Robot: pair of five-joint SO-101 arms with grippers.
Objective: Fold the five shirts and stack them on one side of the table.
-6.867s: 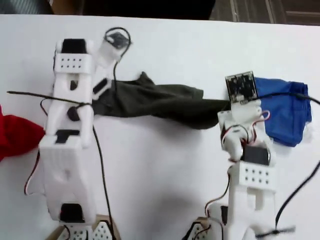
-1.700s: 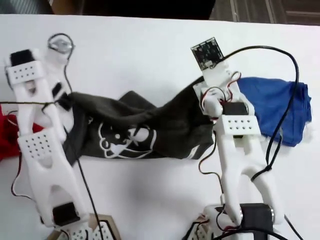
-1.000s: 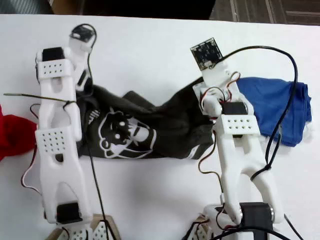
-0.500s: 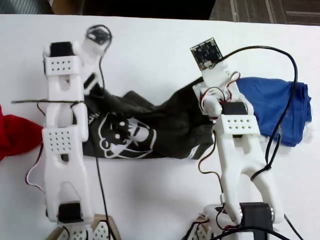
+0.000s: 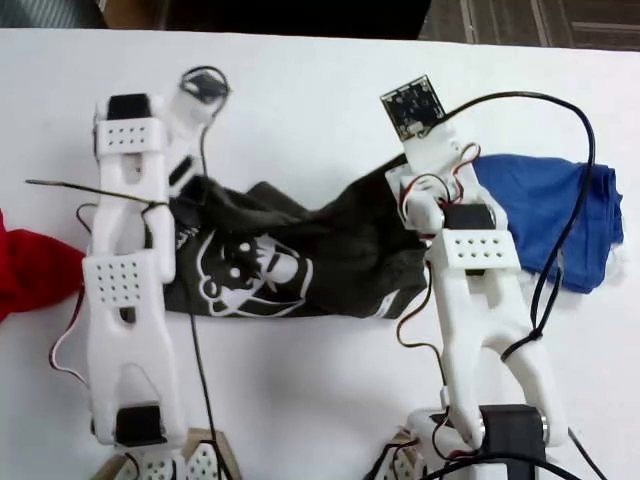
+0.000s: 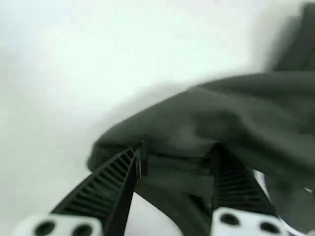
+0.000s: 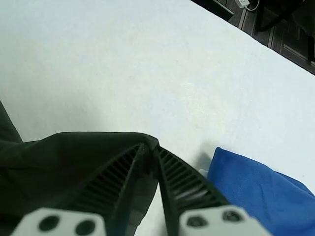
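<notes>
A dark shirt (image 5: 300,250) with a white cartoon print (image 5: 245,265) lies crumpled across the middle of the white table (image 5: 320,90). My left gripper (image 5: 190,185) is at its far left corner. In the left wrist view that gripper (image 6: 178,156) stands open, with a fold of the dark shirt (image 6: 236,113) between its fingers. At the shirt's raised right end, my right gripper (image 5: 400,190) is shut on the cloth. The right wrist view shows this gripper (image 7: 149,150) pinching the dark shirt's (image 7: 59,162) edge.
A folded blue shirt (image 5: 565,215) lies at the right side of the table, just behind the right arm, and shows as the blue shirt (image 7: 256,191) beside the right gripper. A red shirt (image 5: 30,272) is bunched at the left edge.
The shirt, stretched like a rope earlier, now lies spread with its print up. In the last second the left arm shifted slightly at the shirt's far left corner. The right arm kept still.
</notes>
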